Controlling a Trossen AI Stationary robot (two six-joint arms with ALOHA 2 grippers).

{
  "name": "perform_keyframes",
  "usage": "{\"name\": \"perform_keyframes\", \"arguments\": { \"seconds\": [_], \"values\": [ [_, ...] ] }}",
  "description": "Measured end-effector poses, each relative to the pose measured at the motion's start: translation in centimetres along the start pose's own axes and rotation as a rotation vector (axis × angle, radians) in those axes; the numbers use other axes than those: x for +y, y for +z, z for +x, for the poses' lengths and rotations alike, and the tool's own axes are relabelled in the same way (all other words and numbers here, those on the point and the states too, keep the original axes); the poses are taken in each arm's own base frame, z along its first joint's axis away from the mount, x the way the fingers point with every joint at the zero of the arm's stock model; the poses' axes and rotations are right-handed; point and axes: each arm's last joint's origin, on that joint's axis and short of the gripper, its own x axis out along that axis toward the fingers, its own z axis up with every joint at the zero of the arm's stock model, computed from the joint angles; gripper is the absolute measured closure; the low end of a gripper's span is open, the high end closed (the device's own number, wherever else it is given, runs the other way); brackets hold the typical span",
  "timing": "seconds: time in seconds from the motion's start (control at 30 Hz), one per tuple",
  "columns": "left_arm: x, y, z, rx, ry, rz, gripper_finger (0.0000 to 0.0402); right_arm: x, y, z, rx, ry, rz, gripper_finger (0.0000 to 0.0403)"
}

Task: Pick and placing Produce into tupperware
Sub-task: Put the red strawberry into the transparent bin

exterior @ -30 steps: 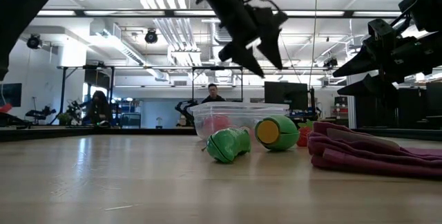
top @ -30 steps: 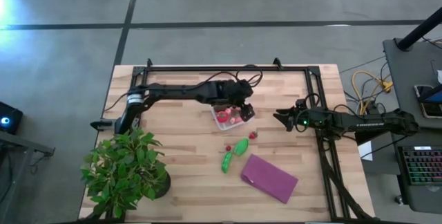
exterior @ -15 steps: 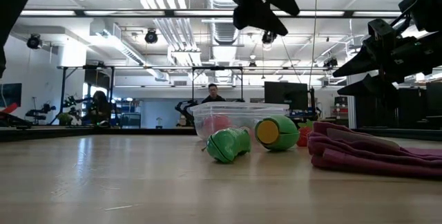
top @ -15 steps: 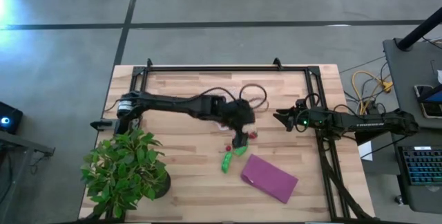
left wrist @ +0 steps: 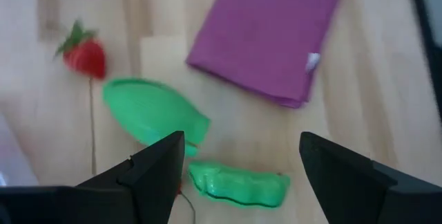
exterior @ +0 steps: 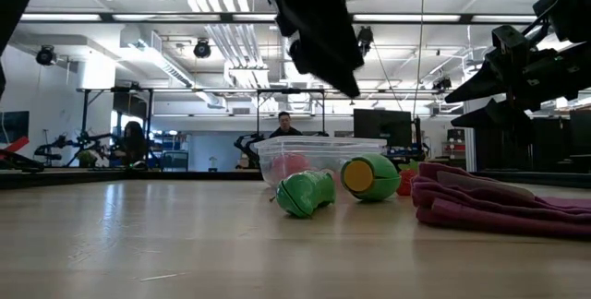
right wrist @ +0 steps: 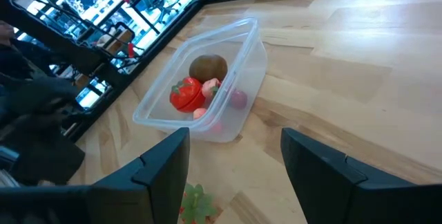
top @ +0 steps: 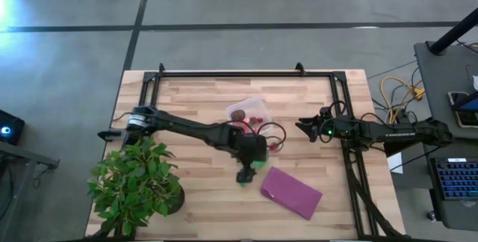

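Note:
The clear tupperware [top: 247, 113] sits on the table's middle and holds a brown ball [right wrist: 208, 67], a red ball [right wrist: 186, 94] and small pink pieces. Two green pods [left wrist: 154, 115] [left wrist: 238, 182] lie on the wood nearer the front edge, and a small strawberry [left wrist: 84, 54] lies beside them. My left gripper [left wrist: 242, 135] hangs open above the pods, pointing steeply down and touching nothing. In the high view it [top: 246, 169] covers most of them. My right gripper [top: 302, 128] waits open at the right, clear of the table.
A folded purple cloth [top: 291, 191] lies at the near right of the pods. A leafy potted plant [top: 137, 184] stands at the near left corner. A black frame [top: 246, 72] runs along the far and right edges. People show in the room beyond.
My left gripper has swung from above the tupperware toward the table's near edge, sinking a little and rolling its wrist, and now hangs over the green pods. Its fingers have stayed open. The tupperware now shows uncovered in the high view.

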Motion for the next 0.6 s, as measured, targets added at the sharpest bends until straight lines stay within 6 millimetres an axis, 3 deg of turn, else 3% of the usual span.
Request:
{"name": "perform_keyframes", "arguments": {
  "seconds": [0.3,0.6],
  "values": [
    [2.2,2.4,0.8,-0.235,0.026,-0.003,0.0130,0.0,0.0,0.0,-0.001,0.000,0.000,0.0184],
    [5.2,2.0,6.5,-0.138,0.066,-0.053,0.0130,0.0,0.0,0.0,-0.001,0.000,0.000,0.0184]
  ]
}}
